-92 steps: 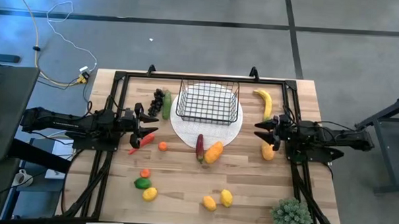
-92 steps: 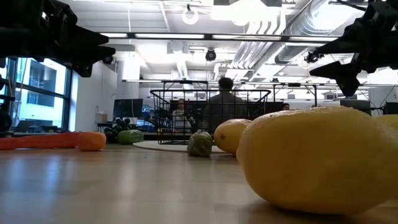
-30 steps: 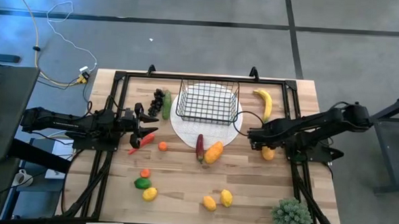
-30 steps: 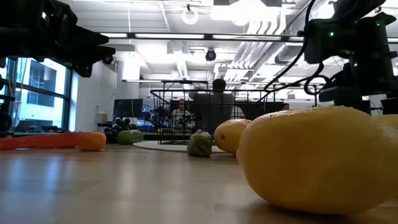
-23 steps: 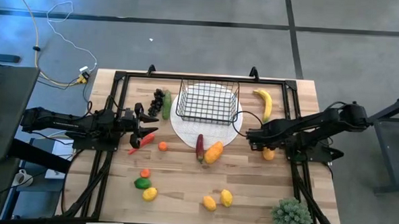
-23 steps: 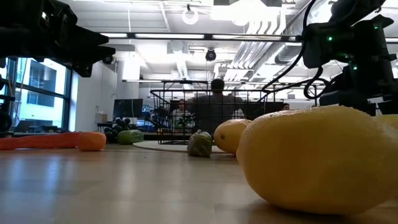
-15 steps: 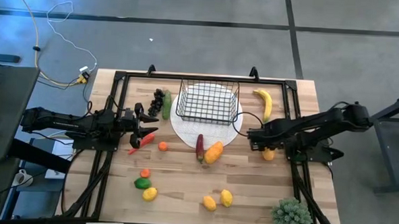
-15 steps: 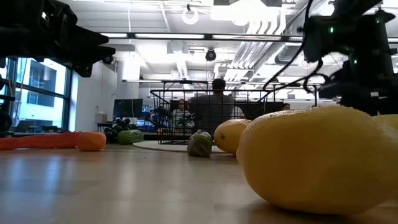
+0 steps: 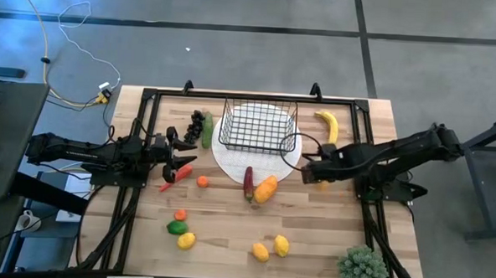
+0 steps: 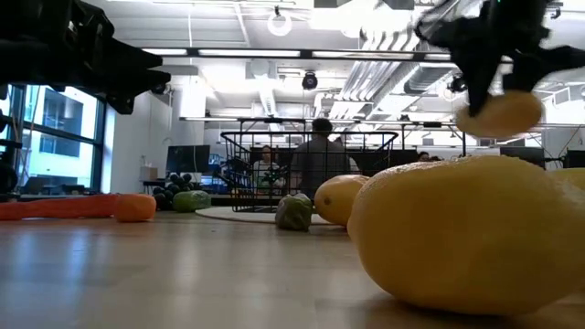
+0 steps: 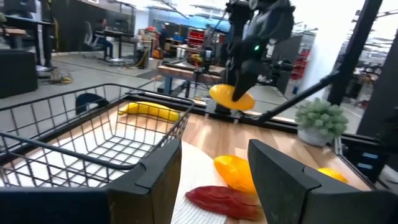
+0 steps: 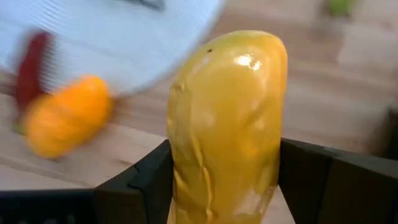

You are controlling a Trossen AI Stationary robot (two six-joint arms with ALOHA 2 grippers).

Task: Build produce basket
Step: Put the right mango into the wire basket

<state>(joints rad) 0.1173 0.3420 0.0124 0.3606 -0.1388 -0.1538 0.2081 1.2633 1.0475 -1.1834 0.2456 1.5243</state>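
Note:
The black wire-mesh basket (image 9: 259,127) stands on a white round disc (image 9: 230,163) at the table's far middle. My right gripper (image 9: 312,171) hovers by the disc's right edge, shut on a yellow pepper-like piece (image 12: 227,124), also seen in the low view (image 10: 498,114). My left gripper (image 9: 184,155) waits open at the table's left, beside a red chilli (image 9: 178,175). A banana (image 9: 328,127) lies right of the basket. Dark grapes (image 9: 197,124) and a green piece (image 9: 207,130) lie left of it. A dark red piece (image 9: 248,181) and an orange piece (image 9: 266,188) lie at the disc's near edge. My right gripper pinches the yellow piece about its middle (image 12: 186,174) between its two fingers (image 12: 140,180), which lie across its length. The fingers come from above, pointing down. The piece hangs below the gripper, lifted clear of the table (image 10: 498,114).
Several lemons (image 9: 281,245) and a green piece (image 9: 176,227) lie toward the near edge, with a small orange piece (image 9: 202,181) mid-left. A bushy green plant (image 9: 361,268) stands at the near right corner. Black frame rails (image 9: 363,219) run along the table's sides.
My right gripper has gone down to the yellow piece on the table right of the disc and risen again. The yellow piece has come up with it, lifted clear of the wood.

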